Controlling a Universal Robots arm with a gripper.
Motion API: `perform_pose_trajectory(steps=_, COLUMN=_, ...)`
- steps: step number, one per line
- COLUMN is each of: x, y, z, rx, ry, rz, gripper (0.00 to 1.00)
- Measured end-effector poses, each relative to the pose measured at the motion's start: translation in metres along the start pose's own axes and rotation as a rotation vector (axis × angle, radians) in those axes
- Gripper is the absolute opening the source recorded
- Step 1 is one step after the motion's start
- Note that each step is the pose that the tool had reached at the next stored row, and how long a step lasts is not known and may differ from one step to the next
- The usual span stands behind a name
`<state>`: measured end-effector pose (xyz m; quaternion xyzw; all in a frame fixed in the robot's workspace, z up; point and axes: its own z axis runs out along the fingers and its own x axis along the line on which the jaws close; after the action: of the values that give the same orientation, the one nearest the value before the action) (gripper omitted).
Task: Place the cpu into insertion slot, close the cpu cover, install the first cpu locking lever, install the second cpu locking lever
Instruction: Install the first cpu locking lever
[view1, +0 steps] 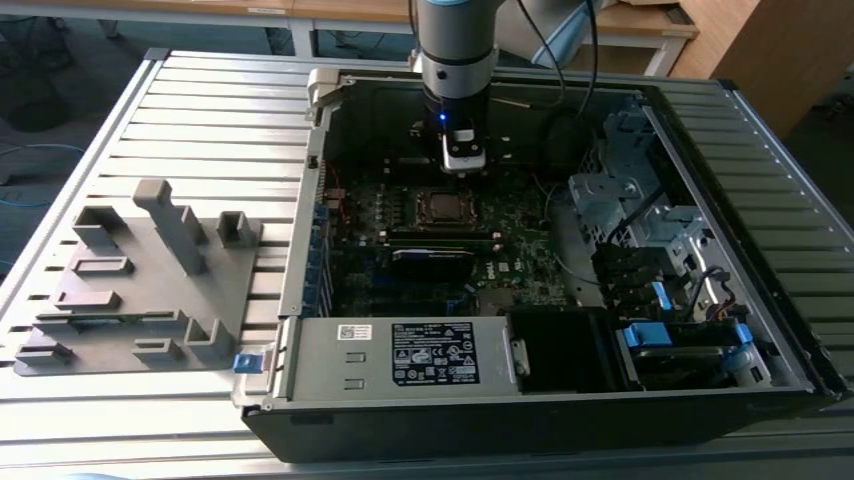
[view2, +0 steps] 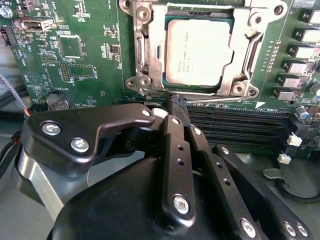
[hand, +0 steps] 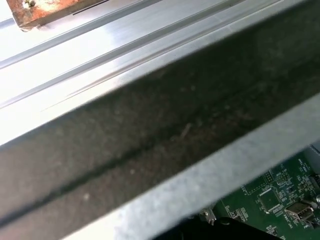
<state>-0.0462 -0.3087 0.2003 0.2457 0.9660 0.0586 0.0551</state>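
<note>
My hand (view2: 178, 106) hangs with its fingers pressed together, tips at the near edge of the insertion slot (view2: 132, 82); just beyond them the cpu (view2: 199, 52) lies seated inside, the cpu cover (view2: 150, 50) flat around it.

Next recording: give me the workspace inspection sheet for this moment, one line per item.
Surface: slatted metal table carrying an open computer case.
Job's things: cpu seated in the insertion slot; cpu cover lies flat around it.
Clutter: grey fixture block on the table, at the exterior view's left of the case.
Gripper: gripper shut, tip close to the slot's edge, beside the memory slots.
Cables: thin wires by the motherboard edge.
Surroundings: wooden desks behind the table.
</note>
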Motion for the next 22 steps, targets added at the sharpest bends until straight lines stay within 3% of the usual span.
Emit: perform_pose_trajectory(steps=22, x=0.0028, y=0.0044, z=-0.0002, rx=0.0007, ry=-0.0009, rz=0.006, gripper=0.11)
